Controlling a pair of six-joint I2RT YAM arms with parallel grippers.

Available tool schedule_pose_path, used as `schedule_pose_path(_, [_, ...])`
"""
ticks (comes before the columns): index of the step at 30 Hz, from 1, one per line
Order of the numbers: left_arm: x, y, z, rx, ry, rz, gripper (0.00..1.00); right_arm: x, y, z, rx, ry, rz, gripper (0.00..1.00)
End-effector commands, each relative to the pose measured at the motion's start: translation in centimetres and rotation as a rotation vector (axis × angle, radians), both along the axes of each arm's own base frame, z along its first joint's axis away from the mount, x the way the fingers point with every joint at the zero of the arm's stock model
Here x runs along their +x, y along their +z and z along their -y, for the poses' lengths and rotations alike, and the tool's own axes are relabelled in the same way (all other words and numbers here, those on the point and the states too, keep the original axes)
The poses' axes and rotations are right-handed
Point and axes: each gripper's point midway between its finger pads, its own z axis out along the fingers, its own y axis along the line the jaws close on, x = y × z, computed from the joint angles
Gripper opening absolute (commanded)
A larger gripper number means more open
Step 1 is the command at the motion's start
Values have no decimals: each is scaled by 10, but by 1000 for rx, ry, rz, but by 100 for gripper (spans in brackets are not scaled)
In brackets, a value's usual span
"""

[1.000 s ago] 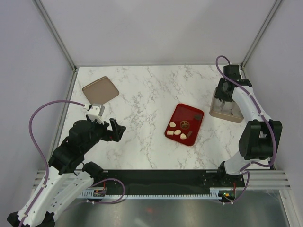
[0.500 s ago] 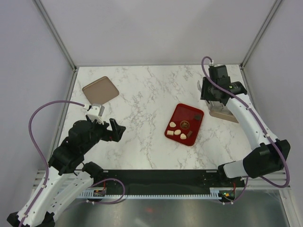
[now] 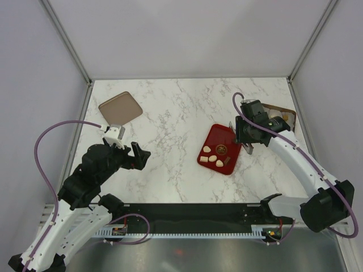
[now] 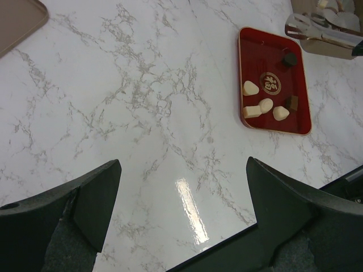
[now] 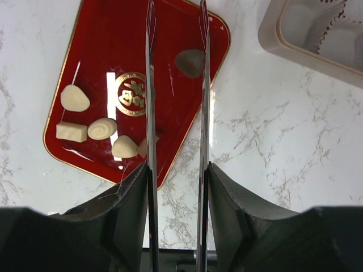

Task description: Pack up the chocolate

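Though a few pieces seem already in the box point(image 5: 272, 39) beside the tray point(image 5: 113, 45), six chocolates point(image 5: 102, 128) lie on it. The right tool point(image 4: 296, 27) is above the tray, narrow and empty; the left tool point(image 4: 182, 164) is well apart from it and wide.

Tan lid point(image 4: 17, 20) cut by corner, beige box point(image 5: 317, 34) cropped at edge, chocolate point(image 5: 140, 149) half behind right pincer point(image 5: 176, 17)

Six chocolates point(image 4: 265, 105) lay loose on the tray point(image 4: 264, 51). Four cream pieces point(image 4: 250, 88) clustered by its near short edge, a dark square point(image 4: 291, 102) beside them. Another dark piece point(image 4: 290, 58) sat near the far-right corner.
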Motion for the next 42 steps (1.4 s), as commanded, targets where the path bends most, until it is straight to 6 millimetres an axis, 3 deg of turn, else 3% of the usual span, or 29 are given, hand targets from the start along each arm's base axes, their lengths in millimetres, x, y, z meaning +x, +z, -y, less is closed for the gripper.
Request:
schedule_pose_path(1, [1, 4, 0, -28, 19, 9, 100, -8, -3, 2, 7, -13, 3, 51])
schedule_pose_path(4, [1, 4, 0, -28, 19, 9, 100, -17, -15, 3, 3, -4, -30, 53])
schedule_pose_path(25, [1, 4, 0, -27, 21, 10, 100, -37, -40, 7, 2, 10, -88, 54])
schedule_pose_path(37, [1, 5, -1, -28, 20, 13, 100, -20, -17, 8, -33, 21, -41, 55])
schedule_pose_path(42, [1, 5, -1, -29, 22, 14, 100, -15, -16, 11, -63, 19, -44, 55])
